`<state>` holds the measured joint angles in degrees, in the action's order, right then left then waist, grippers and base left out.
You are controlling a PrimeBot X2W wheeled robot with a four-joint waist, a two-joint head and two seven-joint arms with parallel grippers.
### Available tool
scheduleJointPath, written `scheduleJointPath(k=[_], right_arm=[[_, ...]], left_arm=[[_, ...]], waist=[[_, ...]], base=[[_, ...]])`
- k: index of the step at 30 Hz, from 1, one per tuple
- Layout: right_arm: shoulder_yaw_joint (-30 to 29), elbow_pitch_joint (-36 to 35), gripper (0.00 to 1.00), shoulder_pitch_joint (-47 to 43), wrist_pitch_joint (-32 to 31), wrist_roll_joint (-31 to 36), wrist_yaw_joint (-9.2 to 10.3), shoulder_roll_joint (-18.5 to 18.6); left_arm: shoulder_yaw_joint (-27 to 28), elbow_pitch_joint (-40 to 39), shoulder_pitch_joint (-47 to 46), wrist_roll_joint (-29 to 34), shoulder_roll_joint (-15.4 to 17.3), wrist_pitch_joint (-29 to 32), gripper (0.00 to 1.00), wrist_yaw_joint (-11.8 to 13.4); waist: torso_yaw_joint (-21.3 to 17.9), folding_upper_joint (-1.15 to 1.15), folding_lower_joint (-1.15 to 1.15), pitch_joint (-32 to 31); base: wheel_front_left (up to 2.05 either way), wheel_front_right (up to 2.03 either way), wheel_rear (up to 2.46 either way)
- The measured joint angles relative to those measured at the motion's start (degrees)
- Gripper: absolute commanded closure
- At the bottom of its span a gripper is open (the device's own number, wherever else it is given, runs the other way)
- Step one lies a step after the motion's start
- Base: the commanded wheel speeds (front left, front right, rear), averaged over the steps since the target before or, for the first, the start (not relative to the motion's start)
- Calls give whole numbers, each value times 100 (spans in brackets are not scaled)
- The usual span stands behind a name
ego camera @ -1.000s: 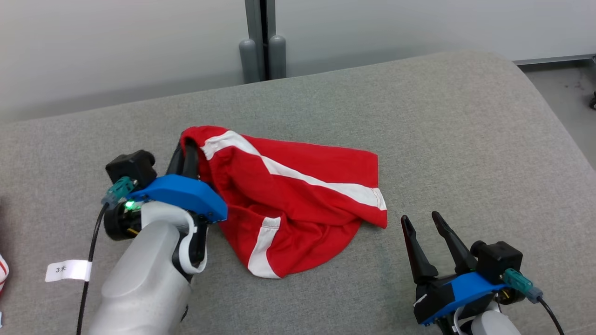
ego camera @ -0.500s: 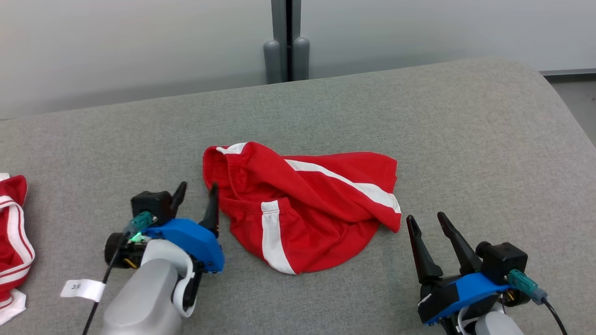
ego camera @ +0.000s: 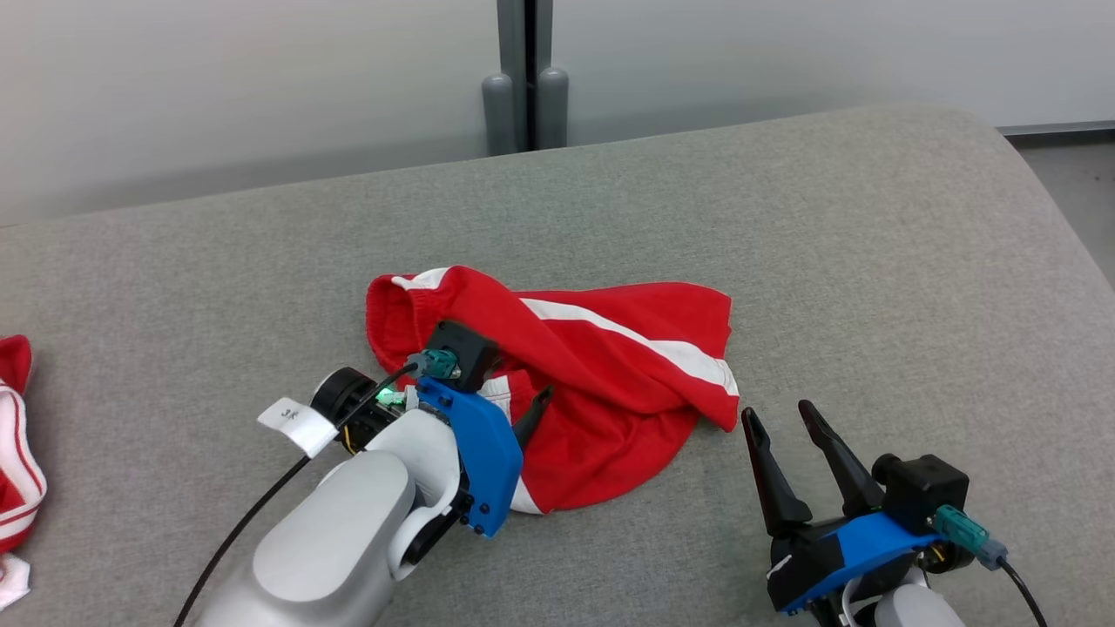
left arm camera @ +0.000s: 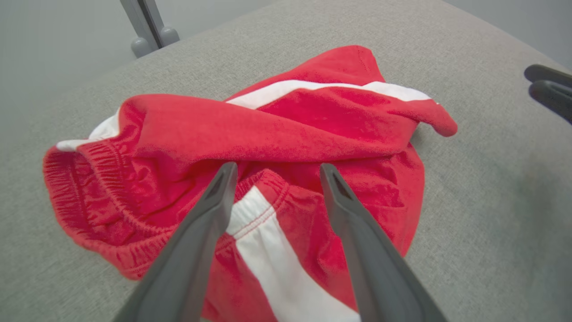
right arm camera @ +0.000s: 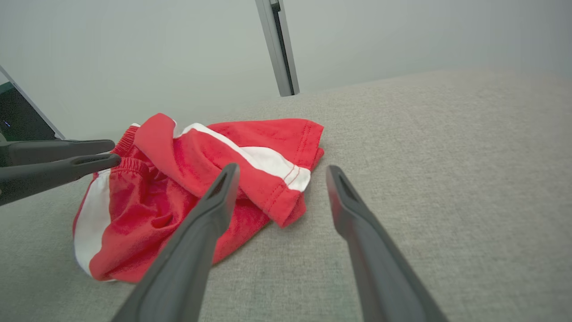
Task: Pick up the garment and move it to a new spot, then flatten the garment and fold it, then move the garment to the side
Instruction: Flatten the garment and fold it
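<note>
I am hovering my left claw [left arm camera: 278,170], fingers apart, above the red shorts [ego camera: 610,366] to grip their waistband; my right claw [ego camera: 778,411], also apart, is idling at four o'clock

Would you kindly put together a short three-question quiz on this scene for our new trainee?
1. True or false: the left gripper is shut on the red shorts.
2. How does the right gripper stand? A: shut on the shorts' waistband. B: open beside the shorts' right corner, holding nothing. C: pressed flat on top of the shorts.
3. What lies at the left edge of the head view?
Key: 1. False: its jaws stand open over the shorts. 2. B. 3. A second red and white garment.
</note>
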<state>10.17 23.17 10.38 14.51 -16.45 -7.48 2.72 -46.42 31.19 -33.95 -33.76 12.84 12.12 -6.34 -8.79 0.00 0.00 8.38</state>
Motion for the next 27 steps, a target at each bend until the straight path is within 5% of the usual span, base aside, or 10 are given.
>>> scheduleJointPath(k=[9, 12, 14, 15, 20, 27], right_arm=[[-7, 55, 0, 7, 21, -86, 0, 3], [29, 70, 0, 7, 25, -120, 0, 3], [42, 79, 0, 8, 29, -136, 0, 4], [46, 81, 0, 10, 29, -136, 0, 3], [65, 100, 0, 31, 37, -215, 0, 3], [-40, 103, 0, 93, 45, -213, 0, 4]], left_arm=[[-556, -208, -184, 135, 466, 1192, 0, -60], [-682, -319, -258, 155, 612, 1491, 36, -74], [-773, -389, -271, 127, 709, 1702, 85, -75], [-808, -433, -271, 92, 745, 1788, 100, -76], [-788, -748, -269, -152, 815, 1817, 100, -77], [178, -1151, -372, -758, 45, 342, 100, 223]], waist=[[-330, 0, 0, 125], [-385, 0, 0, 136], [-409, 0, 0, 143], [-416, 0, 0, 150], [-433, 0, 0, 187], [-333, 0, 0, 258]], base=[[0, 0, 0], [0, 0, 0], [0, 0, 0], [0, 0, 0], [0, 0, 0], [0, 0, 0]])
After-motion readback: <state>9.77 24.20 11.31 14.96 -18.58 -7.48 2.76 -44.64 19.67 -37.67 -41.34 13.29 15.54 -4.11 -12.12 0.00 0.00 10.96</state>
